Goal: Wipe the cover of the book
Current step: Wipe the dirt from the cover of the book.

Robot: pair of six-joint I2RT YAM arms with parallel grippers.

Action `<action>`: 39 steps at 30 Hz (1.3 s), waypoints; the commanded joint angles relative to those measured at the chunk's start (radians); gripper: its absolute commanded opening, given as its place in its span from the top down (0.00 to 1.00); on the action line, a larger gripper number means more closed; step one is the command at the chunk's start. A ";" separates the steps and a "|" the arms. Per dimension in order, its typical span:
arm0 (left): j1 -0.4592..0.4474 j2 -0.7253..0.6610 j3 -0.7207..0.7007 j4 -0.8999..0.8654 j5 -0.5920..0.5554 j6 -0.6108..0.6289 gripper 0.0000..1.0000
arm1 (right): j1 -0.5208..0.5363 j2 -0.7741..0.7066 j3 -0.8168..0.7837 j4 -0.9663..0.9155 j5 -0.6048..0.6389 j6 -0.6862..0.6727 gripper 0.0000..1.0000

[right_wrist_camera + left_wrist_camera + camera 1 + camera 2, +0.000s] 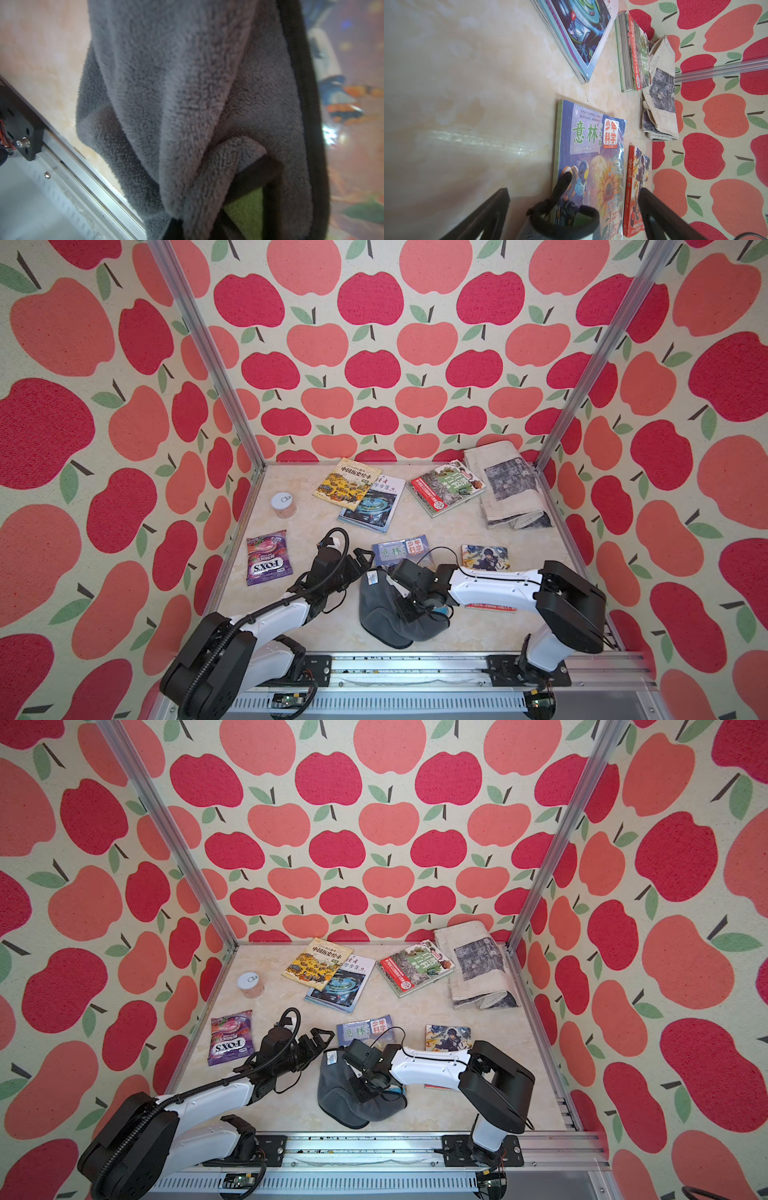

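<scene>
The book (398,549) (364,1030) is a blue-purple magazine with green characters and an astronaut, lying flat near the front middle; its cover shows in the lower middle of the left wrist view (591,145). A grey fleece cloth (380,614) (338,1094) (187,83) with a black hem hangs bunched over the book's near end and onto the table. My right gripper (409,608) (368,1085) (199,226) is shut on the cloth, and its arm hides the rest of the book. My left gripper (362,562) (322,1038) (574,192) stands open just left of the book, nothing between its fingers.
A small manga book (484,558) lies right of the magazine. At the back are a yellow book (347,483) on a blue magazine (370,508), a green-red book (444,487) and a folded newspaper (507,485). On the left sit a candy bag (268,558) and a small jar (283,504).
</scene>
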 commanded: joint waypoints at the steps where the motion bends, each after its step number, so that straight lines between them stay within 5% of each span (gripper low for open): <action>1: 0.006 0.017 0.002 -0.019 -0.002 0.008 0.01 | -0.066 -0.089 -0.107 -0.063 0.012 0.046 1.00; 13: 0.004 0.101 0.061 0.027 0.024 0.010 0.01 | -0.183 -0.322 -0.273 -0.179 0.095 0.052 1.00; 27: -0.021 0.159 0.067 0.053 0.041 -0.009 0.01 | -0.077 0.031 0.040 -0.028 -0.075 0.004 1.00; 39: -0.025 0.154 0.053 0.076 0.036 -0.028 0.01 | -0.207 0.230 0.264 -0.038 -0.147 -0.048 1.00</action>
